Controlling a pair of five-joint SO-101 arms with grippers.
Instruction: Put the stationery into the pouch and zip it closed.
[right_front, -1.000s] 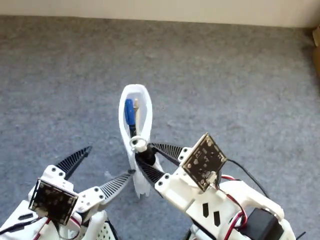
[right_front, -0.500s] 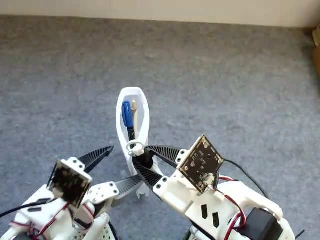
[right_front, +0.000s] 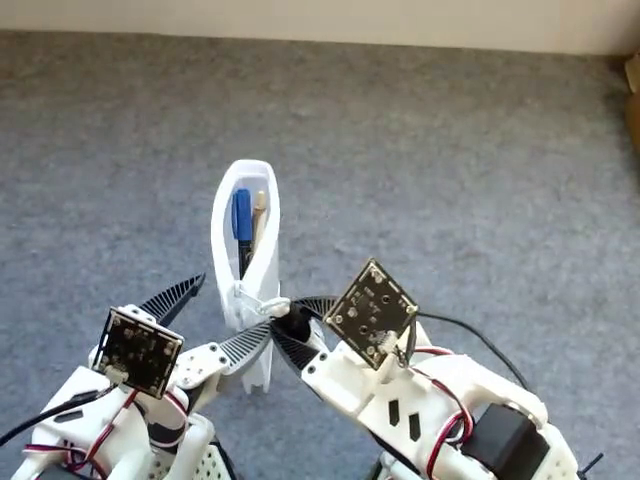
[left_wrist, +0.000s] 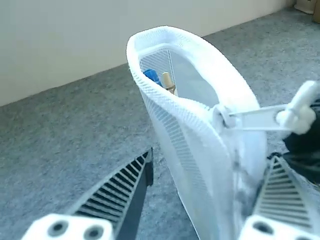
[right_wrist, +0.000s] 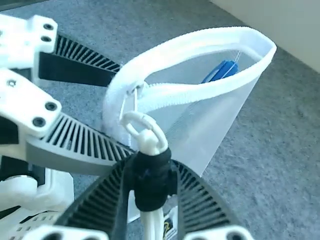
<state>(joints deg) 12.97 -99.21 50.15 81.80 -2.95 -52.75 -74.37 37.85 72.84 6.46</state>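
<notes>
Pouch (right_front: 262, 270) shifted left; right end effector (right_front: 290, 322) pinching zipper pull (right_wrist: 150, 144).

Moulded in white plastic, left arm (right_front: 120, 430) and right arm (right_front: 440, 385) alike, with dark screw holes (right_wrist: 39, 121) in the shells. Fitted with dark, ribbed, triangular fingers (left_wrist: 120, 195) and a square dark circuit board (right_front: 370, 308) at each wrist. Wired with red, white and black cables (right_front: 470, 332).
</notes>
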